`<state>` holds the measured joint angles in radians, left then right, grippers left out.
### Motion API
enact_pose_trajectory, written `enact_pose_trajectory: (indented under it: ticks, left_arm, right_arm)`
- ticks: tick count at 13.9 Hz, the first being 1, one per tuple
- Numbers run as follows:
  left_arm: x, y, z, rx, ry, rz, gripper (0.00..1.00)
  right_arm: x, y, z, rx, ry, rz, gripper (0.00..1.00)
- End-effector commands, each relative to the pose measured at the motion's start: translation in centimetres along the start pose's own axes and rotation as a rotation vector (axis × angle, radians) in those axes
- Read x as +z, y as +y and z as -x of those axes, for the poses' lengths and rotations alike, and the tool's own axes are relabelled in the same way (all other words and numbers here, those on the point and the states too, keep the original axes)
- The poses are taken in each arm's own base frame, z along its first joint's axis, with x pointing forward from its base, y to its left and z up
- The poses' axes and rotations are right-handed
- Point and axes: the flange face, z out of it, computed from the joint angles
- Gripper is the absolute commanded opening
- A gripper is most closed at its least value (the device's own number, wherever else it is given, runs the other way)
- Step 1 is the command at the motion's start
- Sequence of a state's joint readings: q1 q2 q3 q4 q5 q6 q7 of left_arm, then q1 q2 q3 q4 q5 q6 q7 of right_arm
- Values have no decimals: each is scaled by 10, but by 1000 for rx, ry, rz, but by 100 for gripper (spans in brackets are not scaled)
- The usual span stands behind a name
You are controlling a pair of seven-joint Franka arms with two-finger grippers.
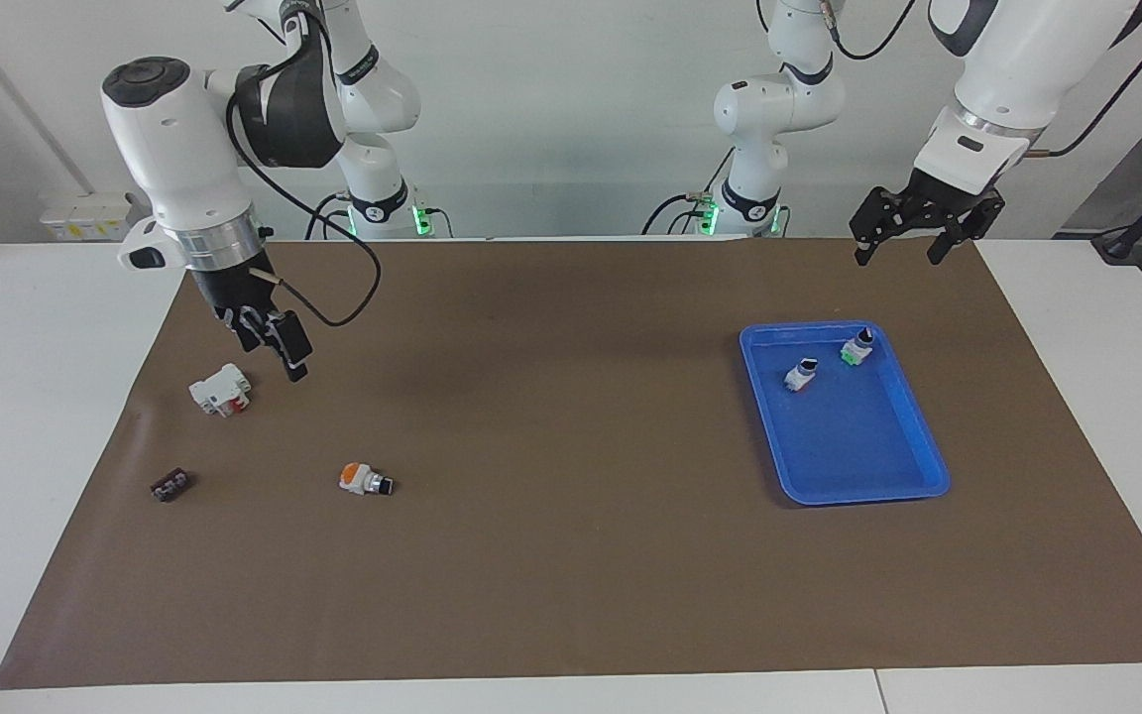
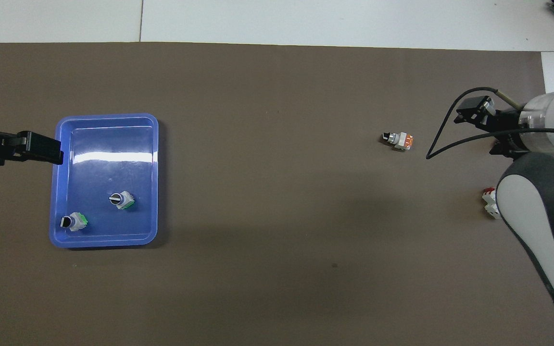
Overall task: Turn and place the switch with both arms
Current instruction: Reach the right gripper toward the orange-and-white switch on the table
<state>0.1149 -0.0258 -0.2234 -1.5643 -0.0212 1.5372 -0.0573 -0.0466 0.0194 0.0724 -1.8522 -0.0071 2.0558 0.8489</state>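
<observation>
The switch (image 1: pixel 365 480) lies on its side on the brown mat toward the right arm's end, its orange block pointing at that end and its black knob toward the table's middle. It also shows in the overhead view (image 2: pixel 398 140). My right gripper (image 1: pixel 274 349) is open and empty, raised over the mat beside the white block with a red part (image 1: pixel 220 389), apart from the switch. My left gripper (image 1: pixel 913 238) is open and empty, held high over the mat by the blue tray's (image 1: pixel 928 456) edge nearer the robots.
The blue tray (image 2: pixel 152 158) holds two green-based switches (image 1: pixel 857 347). A small dark part (image 1: pixel 171 485) lies on the mat at the right arm's end. The right arm half covers the white block in the overhead view (image 2: pixel 488 204).
</observation>
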Motion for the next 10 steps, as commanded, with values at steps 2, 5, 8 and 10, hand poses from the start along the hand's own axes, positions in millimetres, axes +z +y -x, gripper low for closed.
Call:
enact_pose_trajectory:
  ticks: [2,5,8,10]
  left_arm:
    - [-1,-2,10,-14,-3,4,100]
    - [-1,-2,10,-14,-3,4,100]
    - [-1,-2,10,-14,-3,4,100]
    - [-1,-2,10,-14,-3,4,100]
  right_arm:
    - [14,2,3,369,-13,21,100]
    - [66,-2,-9,529,-68,52,100]
    - [142,4,-34,651,-121,24,100]
    - [174,1,-33,722,-180,8,100]
